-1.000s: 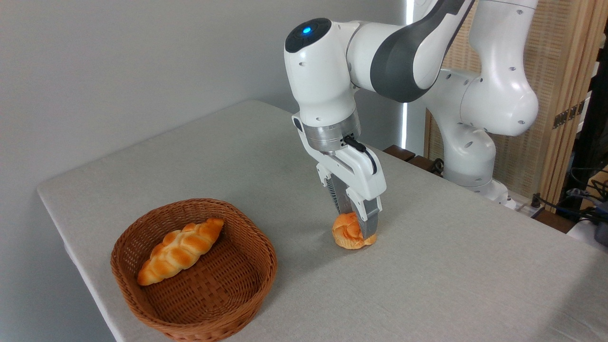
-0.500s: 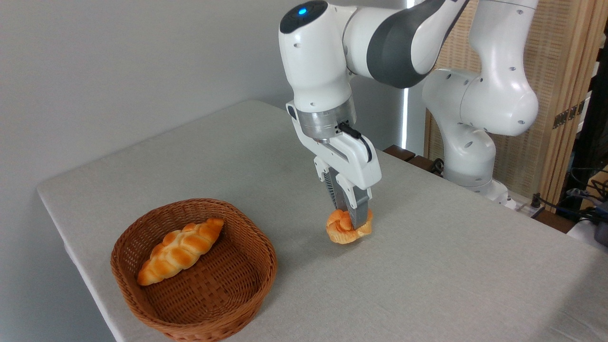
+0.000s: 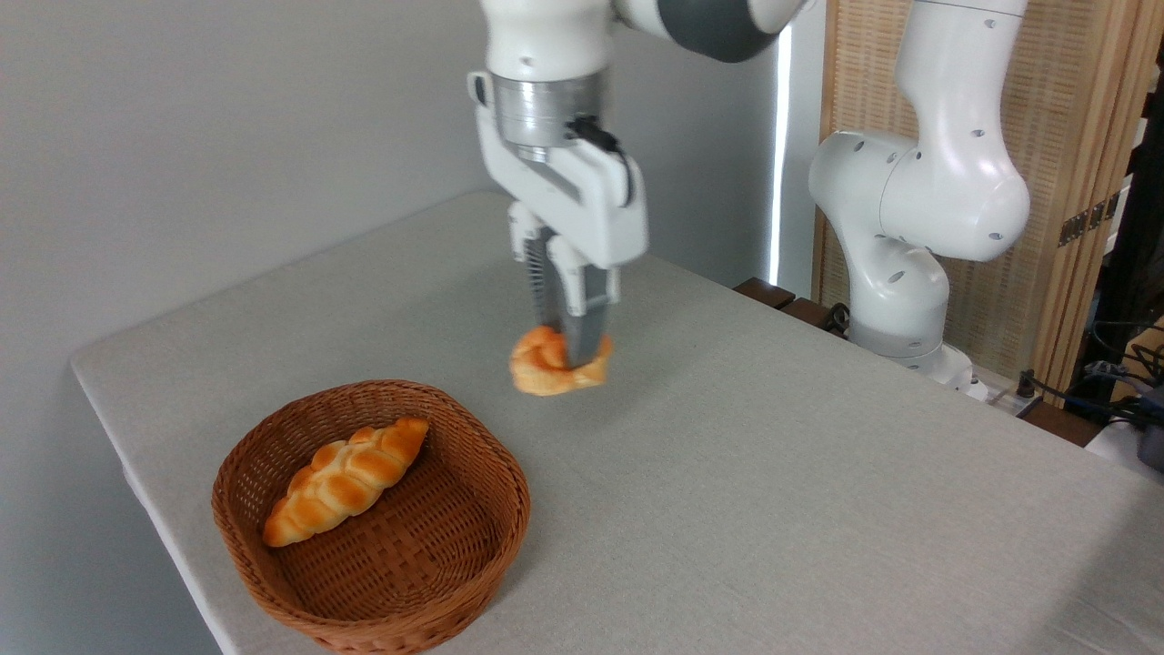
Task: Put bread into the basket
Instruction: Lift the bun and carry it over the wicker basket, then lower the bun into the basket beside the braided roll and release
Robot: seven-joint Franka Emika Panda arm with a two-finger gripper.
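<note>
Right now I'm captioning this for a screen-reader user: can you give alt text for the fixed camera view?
A white robot arm's gripper holds a small round bun in the air above a grey table. Left of it, a wicker basket holds a braided loaf.

You have two pieces of bread here — one small knotted bun [image 3: 548,362] and one longer braided loaf [image 3: 346,480]. You have one wicker basket [image 3: 455,564] near the table's [image 3: 773,509] front left corner — and one gripper [image 3: 571,350] over that one table.
</note>
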